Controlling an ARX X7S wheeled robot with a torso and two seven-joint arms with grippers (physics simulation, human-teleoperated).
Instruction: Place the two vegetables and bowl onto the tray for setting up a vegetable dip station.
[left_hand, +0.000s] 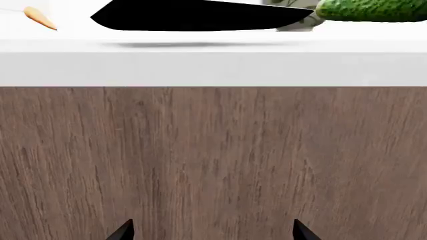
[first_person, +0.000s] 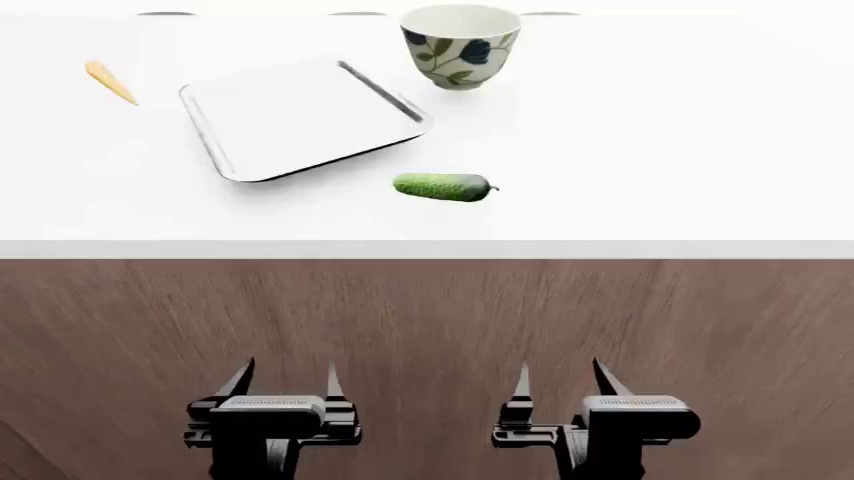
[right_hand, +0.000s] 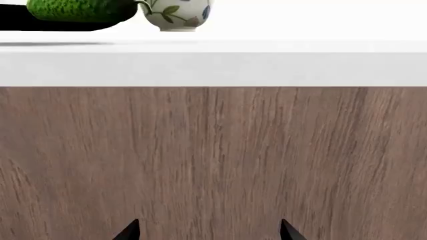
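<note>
On the white counter lies the silver tray (first_person: 240, 165), flat and bare. The green cucumber (first_person: 443, 187) rests just in front of its right corner. The flowered bowl (first_person: 461, 45) stands upright behind the cucumber, and the orange carrot (first_person: 111, 82) lies to the tray's left. My left gripper (first_person: 288, 382) and right gripper (first_person: 558, 380) hang open below the counter's edge, in front of the wood panel, holding nothing. The left wrist view shows the carrot (left_hand: 40, 18), the tray's dark edge (left_hand: 200, 16) and the cucumber (left_hand: 370, 10). The right wrist view shows the cucumber (right_hand: 80, 10) and the bowl (right_hand: 177, 15).
The counter's front edge (first_person: 427, 249) runs across the view above a brown wood-grain cabinet face (first_person: 427, 320). Both grippers sit lower than the countertop. Faint dark shapes show at the counter's far edge.
</note>
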